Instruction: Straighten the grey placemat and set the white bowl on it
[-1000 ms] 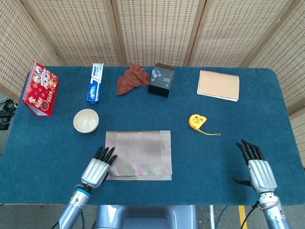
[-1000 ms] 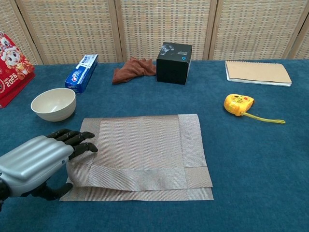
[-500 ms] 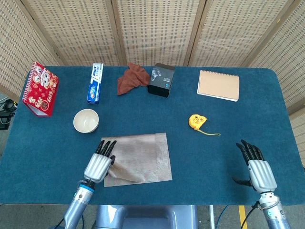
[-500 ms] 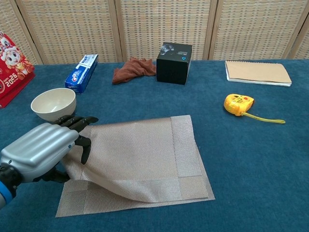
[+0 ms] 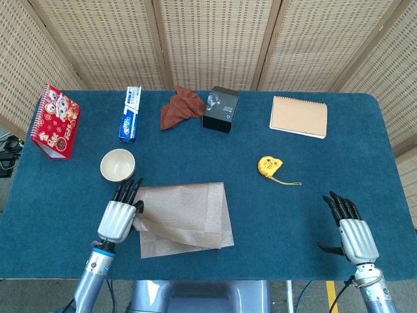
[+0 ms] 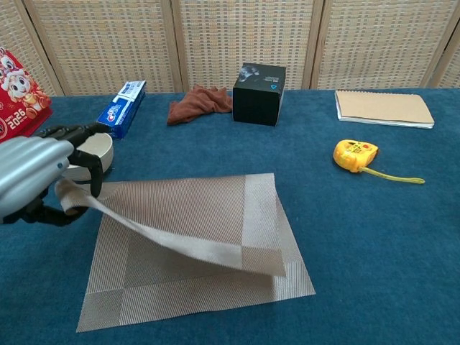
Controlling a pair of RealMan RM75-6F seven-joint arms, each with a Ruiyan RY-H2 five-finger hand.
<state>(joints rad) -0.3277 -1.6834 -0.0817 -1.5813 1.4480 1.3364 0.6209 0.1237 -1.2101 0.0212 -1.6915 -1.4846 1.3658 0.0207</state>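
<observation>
The grey placemat [image 5: 186, 218] [image 6: 194, 244] lies near the table's front, left of centre, with a folded flap lifted off its lower layer. My left hand [image 5: 118, 214] [image 6: 36, 172] pinches the flap's left corner and holds it raised above the table. The white bowl [image 5: 117, 164] [image 6: 99, 149] stands just beyond that hand; in the chest view the hand partly hides it. My right hand [image 5: 352, 231] rests at the front right with fingers spread, holding nothing, far from the mat.
Along the back edge sit a red calendar [image 5: 55, 122], a toothpaste box [image 5: 131, 114], a brown cloth [image 5: 180, 107], a black box [image 5: 221, 109] and a tan notebook [image 5: 299, 117]. A yellow tape measure [image 5: 270, 165] lies right of the mat.
My left hand has lifted the mat's folded flap and carried it left and toward the bowl, unfolding it. The mat has shifted and turned slightly. My right hand has not moved.
</observation>
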